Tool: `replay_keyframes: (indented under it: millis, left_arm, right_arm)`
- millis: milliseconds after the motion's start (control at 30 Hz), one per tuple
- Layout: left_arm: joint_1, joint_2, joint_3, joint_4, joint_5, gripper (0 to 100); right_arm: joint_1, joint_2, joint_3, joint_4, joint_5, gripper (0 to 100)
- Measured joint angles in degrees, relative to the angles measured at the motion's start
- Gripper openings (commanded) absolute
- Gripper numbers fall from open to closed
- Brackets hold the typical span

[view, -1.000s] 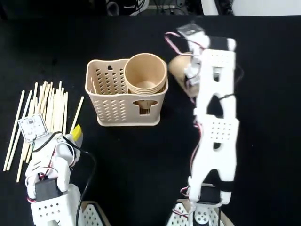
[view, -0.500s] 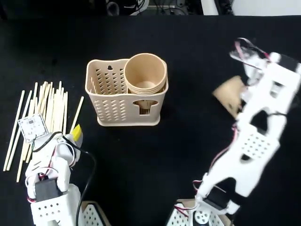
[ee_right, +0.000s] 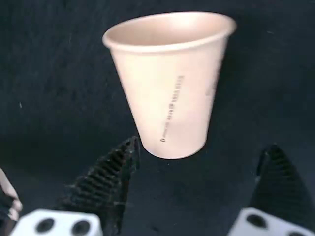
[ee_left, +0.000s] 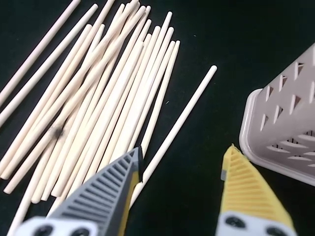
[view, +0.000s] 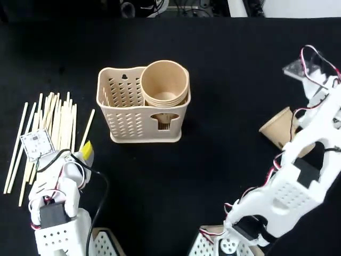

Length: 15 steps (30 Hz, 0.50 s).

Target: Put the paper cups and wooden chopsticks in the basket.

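Right gripper (ee_right: 203,146) spread wide, empty, just behind paper cup (ee_right: 170,83) lying on its side well apart from basket (view: 128,128); risk of denting or rolling it by closing off-centre.

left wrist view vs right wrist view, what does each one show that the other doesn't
Left wrist view: a pile of wooden chopsticks with one lying apart beside it, a corner of the basket, and the grey-and-yellow left end effector. Right wrist view: a paper cup just ahead of the black right end effector, not gripped. Both: the black table and an open end effector.
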Motion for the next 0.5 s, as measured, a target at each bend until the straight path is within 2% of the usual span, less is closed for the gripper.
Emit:
replay_keyframes:
  millis: [133, 333, 500]
  left_arm:
    - [0.0, 0.0, 0.0, 0.0, 0.0, 27]
    - [0.0, 0.0, 0.0, 0.0, 0.0, 27]
    - [0.0, 0.0, 0.0, 0.0, 0.0, 27]
  right_arm:
    - [-5.1, -1.9, 0.3, 0.0, -14.1, 36.4]
    - [-14.2, -2.0, 0.4, 0.0, -40.6, 36.4]
    - [-22.4, -2.0, 0.4, -0.9, -58.4, 36.4]
